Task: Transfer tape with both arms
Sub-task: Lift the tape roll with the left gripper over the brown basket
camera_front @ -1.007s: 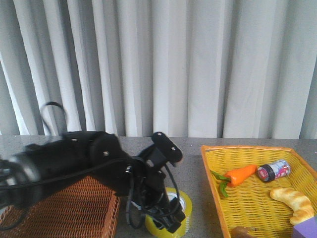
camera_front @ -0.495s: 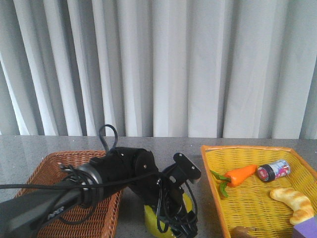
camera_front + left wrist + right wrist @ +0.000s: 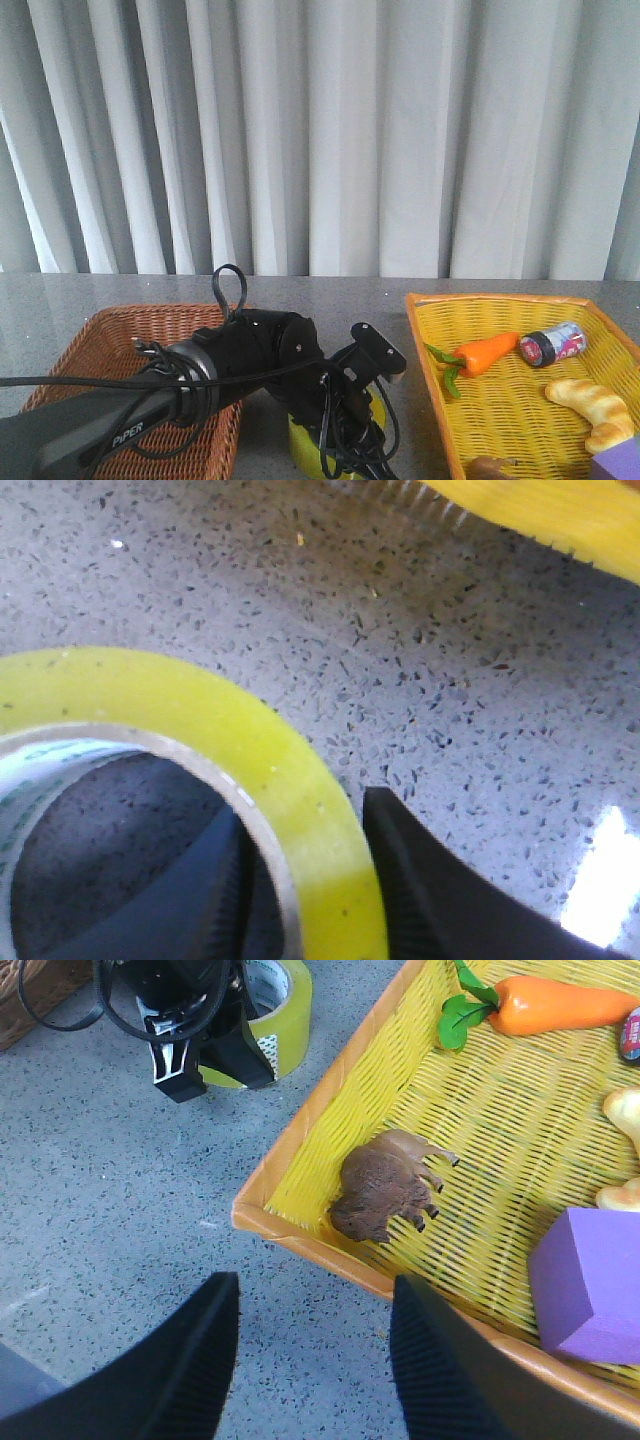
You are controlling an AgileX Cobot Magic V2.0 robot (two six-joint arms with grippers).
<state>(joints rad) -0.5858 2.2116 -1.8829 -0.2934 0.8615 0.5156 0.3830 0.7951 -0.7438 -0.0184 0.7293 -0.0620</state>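
The tape is a yellow roll with a white printed core, lying flat on the grey table between the two baskets. My left arm reaches down over it in the front view and hides most of it. My left gripper straddles the roll's wall, one finger inside the core and one outside, both pressed close against it. The right wrist view shows the left gripper on the tape. My right gripper is open and empty above bare table, beside the yellow basket's corner.
A brown wicker basket stands at the left. A yellow basket at the right holds a carrot, a small can, bread, a brown toy animal and a purple block.
My left arm has lowered onto the tape. The roll is now mostly hidden under the gripper.
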